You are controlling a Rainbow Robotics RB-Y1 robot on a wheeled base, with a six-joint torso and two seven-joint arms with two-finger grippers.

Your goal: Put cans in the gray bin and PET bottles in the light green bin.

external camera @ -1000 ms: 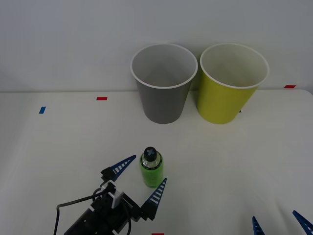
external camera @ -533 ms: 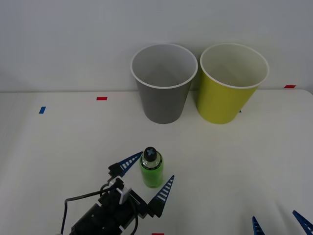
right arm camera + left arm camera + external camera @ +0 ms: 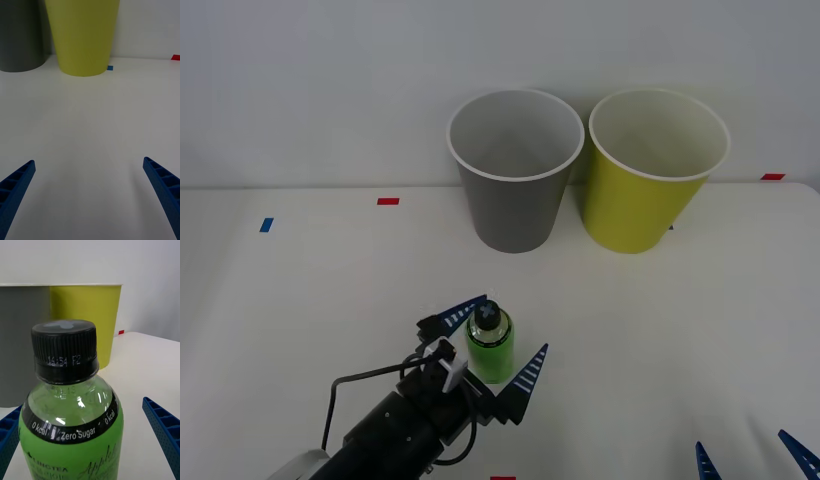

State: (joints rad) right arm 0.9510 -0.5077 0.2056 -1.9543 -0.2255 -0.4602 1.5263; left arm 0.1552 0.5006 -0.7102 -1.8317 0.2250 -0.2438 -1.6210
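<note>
The left gripper (image 3: 496, 347) straddles the upright PET bottle (image 3: 489, 345) — fingers spread. Gray bin (image 3: 515, 171) at twelve o'clock, light green bin (image 3: 654, 172) at one.

Lighting is bright, even and diffuse, apparently from overhead. Shadows on the white table (image 3: 300, 290) are faint and soft. Small glare spots sit on the bottle (image 3: 71, 420) shoulder and cap; its print is sharp at close range. The bins behind are slightly soft.

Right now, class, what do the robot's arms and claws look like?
The left claw has two blue, ribbed, pointed fingers with pale stripes, on a black wrist with a white clip and a looping black cable. The right claw shows the same blue pointed fingertips.
</note>
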